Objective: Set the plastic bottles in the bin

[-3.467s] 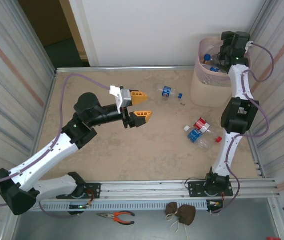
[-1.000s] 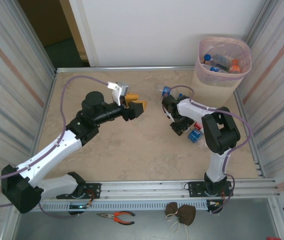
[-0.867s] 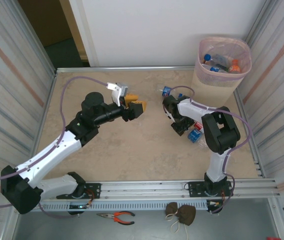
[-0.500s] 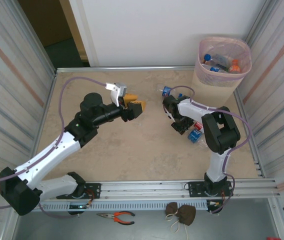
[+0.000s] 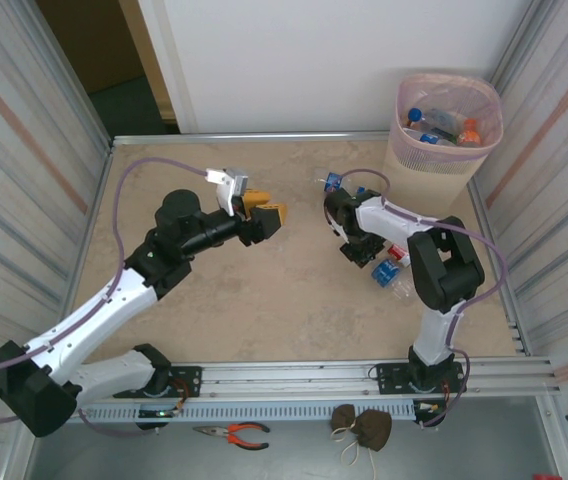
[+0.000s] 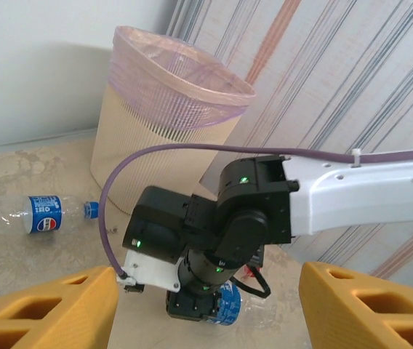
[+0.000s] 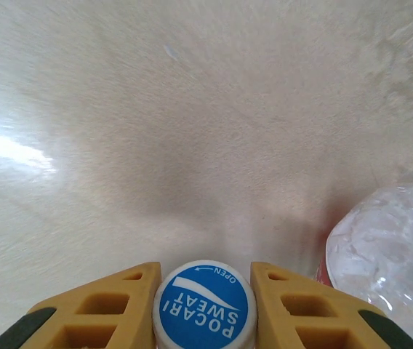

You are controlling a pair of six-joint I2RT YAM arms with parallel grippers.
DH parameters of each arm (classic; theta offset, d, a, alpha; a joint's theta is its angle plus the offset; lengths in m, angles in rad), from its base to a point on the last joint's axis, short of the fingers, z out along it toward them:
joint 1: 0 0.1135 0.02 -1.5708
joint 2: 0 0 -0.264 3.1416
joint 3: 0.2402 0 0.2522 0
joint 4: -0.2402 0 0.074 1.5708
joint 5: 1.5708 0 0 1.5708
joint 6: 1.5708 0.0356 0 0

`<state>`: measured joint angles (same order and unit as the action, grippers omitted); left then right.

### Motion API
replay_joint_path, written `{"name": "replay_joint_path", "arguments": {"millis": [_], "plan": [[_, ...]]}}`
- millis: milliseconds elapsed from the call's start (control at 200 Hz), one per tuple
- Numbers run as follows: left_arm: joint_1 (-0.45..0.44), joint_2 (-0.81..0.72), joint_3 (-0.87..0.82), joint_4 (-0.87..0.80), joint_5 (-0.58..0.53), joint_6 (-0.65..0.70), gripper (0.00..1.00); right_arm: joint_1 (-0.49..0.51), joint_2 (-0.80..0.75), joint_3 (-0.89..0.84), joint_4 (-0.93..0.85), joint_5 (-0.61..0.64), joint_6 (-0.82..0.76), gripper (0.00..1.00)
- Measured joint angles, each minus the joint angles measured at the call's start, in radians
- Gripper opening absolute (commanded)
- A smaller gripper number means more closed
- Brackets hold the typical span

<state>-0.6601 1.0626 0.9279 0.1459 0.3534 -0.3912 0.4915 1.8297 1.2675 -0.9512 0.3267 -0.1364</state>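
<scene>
Beige marbled tabletop (image 5: 264, 320) between corrugated striped side walls (image 5: 24, 150) (white wall (image 5: 314, 60) behind).

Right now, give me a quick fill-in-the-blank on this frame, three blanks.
1. The bottle cap in the right gripper reads POCARI ___.
2. The left gripper is ___, holding nothing.
3. The bin stands at the table's far ___ corner.
Missing words: SWEAT; open; right.

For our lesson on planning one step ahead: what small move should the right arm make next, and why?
Probably lift straight up: the right gripper sits closed against both sides of the blue-capped bottle down at the table, and the bin stands apart in the far right corner.
</scene>
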Motion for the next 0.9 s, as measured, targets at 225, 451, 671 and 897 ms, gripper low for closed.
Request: {"name": "replay_joint_path", "arguments": {"millis": [225,451,671,897], "plan": [[0.0,-0.011,-0.013,-0.001,-0.008,-0.003,0.67,-0.011,-0.134,0.08,-0.005,-0.13,0.028,0.26],[0.0,-0.014,-0.02,0.0,-0.008,-0.003,0.67,-0.076,-0.256,0.165,-0.007,-0.266,0.054,0.25],[0.0,-0.014,-0.023,0.001,-0.008,-0.007,0.68,-0.172,-0.369,0.268,0.004,-0.375,0.082,0.26],[0.006,-0.014,-0.023,0.007,-0.007,-0.01,0.68,-0.291,-0.428,0.39,0.023,-0.452,0.107,0.26]]}}
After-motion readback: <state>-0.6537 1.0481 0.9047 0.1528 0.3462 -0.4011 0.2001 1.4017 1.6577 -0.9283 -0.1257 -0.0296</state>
